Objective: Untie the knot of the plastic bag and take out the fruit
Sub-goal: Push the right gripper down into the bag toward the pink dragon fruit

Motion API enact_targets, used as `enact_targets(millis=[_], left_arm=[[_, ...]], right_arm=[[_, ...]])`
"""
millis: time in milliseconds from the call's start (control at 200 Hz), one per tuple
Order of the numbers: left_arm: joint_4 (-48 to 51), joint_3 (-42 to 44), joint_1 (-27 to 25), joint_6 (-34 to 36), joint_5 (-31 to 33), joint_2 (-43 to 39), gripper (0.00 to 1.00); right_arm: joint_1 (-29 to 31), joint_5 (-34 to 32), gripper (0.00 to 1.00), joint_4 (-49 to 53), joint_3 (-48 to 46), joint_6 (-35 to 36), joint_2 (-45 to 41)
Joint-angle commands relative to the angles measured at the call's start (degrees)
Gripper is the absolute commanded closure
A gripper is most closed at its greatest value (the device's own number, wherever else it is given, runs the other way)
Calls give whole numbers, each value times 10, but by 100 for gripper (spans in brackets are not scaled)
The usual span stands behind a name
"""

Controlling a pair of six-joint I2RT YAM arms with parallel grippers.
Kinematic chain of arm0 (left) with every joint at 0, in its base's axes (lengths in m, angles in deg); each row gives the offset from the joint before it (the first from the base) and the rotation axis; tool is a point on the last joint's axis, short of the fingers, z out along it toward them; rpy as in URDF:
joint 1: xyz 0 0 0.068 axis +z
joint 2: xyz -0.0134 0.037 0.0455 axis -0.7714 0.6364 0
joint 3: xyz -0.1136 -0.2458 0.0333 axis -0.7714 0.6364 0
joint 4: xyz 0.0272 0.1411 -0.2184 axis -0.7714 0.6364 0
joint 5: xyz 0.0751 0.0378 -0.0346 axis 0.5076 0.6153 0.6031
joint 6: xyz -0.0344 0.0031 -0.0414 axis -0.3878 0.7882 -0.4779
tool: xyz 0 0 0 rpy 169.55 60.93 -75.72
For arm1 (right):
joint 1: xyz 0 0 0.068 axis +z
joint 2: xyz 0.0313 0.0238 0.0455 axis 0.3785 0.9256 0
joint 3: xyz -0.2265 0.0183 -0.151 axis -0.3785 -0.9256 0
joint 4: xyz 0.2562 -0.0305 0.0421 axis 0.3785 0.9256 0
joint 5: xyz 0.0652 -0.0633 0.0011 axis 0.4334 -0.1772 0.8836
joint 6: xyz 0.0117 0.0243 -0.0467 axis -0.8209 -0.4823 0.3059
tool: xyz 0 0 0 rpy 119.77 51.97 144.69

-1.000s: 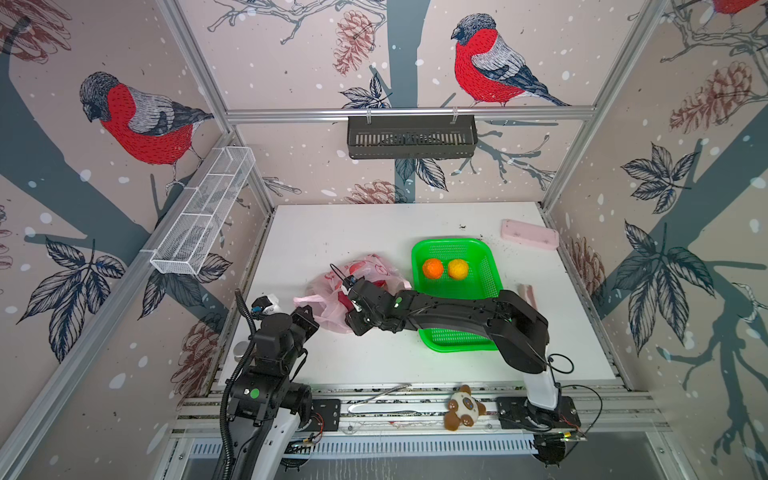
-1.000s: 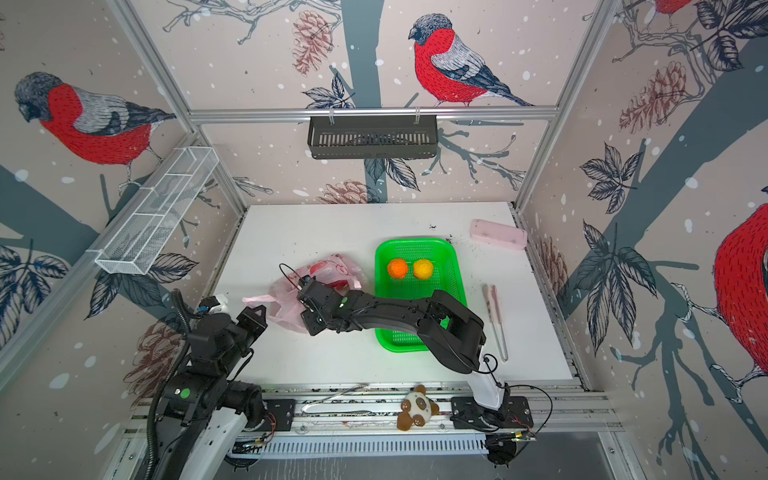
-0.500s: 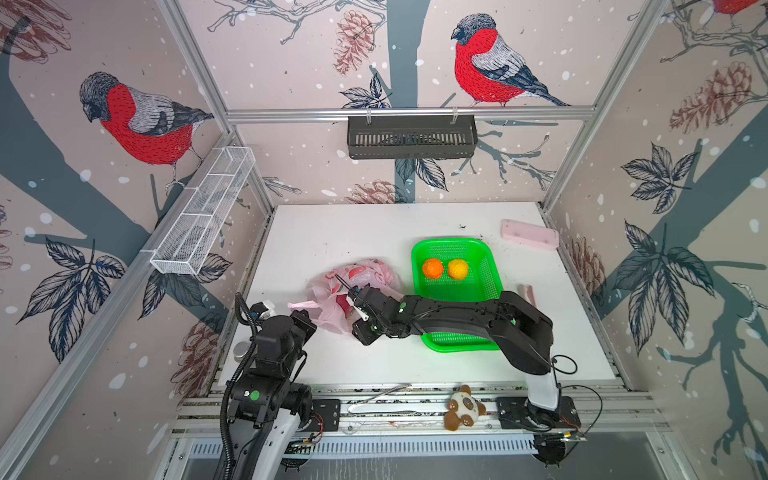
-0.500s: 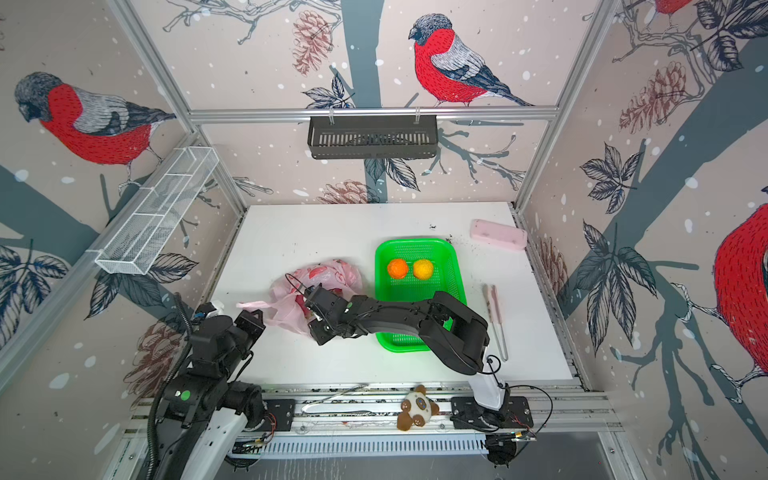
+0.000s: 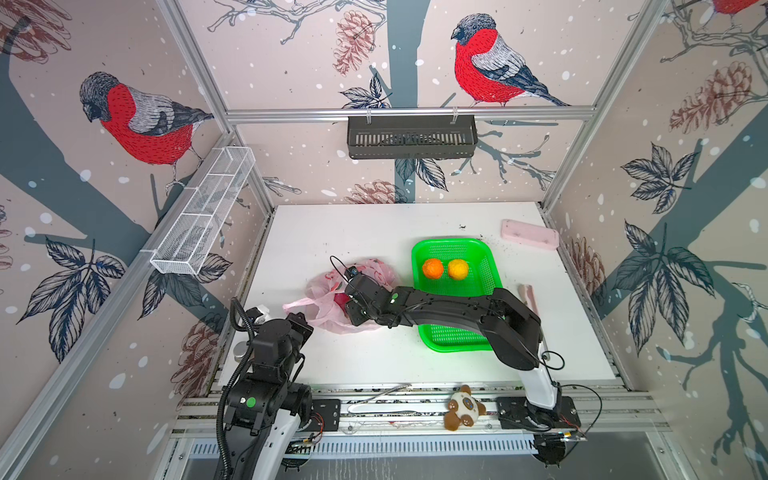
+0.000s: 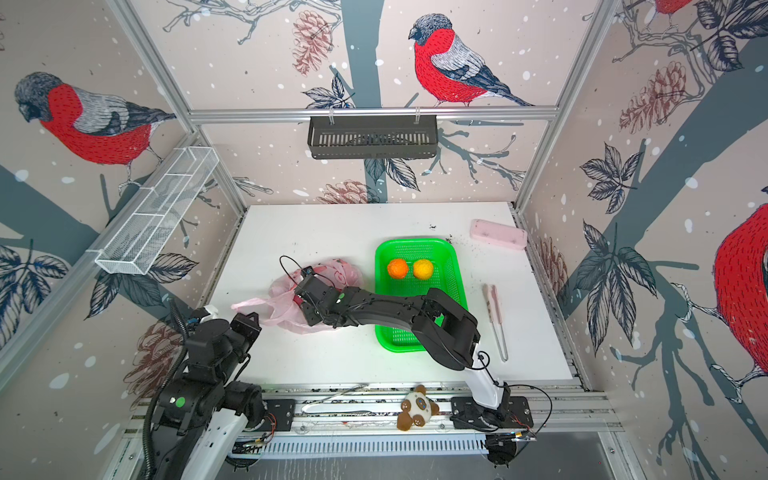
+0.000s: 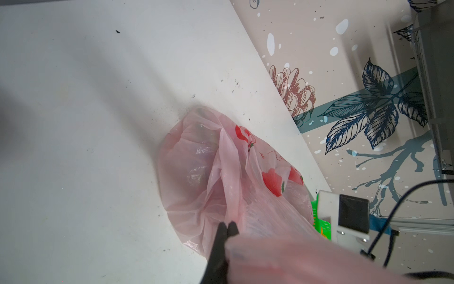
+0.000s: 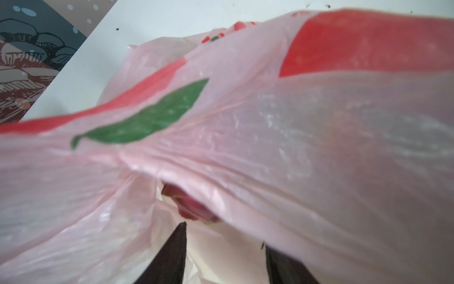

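The plastic bag [image 5: 372,272] lies crumpled on the white table [image 5: 357,232], just left of the green basket [image 5: 453,334], where two oranges [image 5: 433,269] already sit. No knot can be made out, and the bag's mouth gapes toward the near right, so the untying looks done and emptying is the step in hand. The left gripper [image 7: 227,225] is clamped on a stretched strip of the bag's film at the near-left table edge, holding the mouth taut and open. The right gripper [image 8: 223,236] reaches across from the right into that mouth with its jaws apart and nothing between them. A magenta fruit [image 8: 189,204] lies straight ahead of it, just beyond the fingertips and slightly off toward one finger, under a sagging fold of film. Too little of the fruit shows to judge its long axis. The right arm is clearly the nearer one, so the coming move seems a short push leftward and deeper before closing.
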Motion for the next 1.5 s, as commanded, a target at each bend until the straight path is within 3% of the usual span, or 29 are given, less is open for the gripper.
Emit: enact_targets(millis=[0,160,595,771,1301,1496], left_arm=[[28,-12,1,-4,13,-4,100],[53,-21,1,-13,9,-13,100],[79,-16,1,-29,-14,-38,100],[81,-8,1,-29,-22,-40,100],[69,8,1,-24,-32,-39,100],[68,12,0,-25,-29,-42,100]], right_arm=[[-1,-23,47,-21,26,12,14],[-1,-18,43,-23,48,23,27],[-14,31,12,-24,103,75,81],[-22,68,7,-38,103,100,92],[-32,129,6,-65,127,134,148],[-34,126,15,-76,126,127,156]])
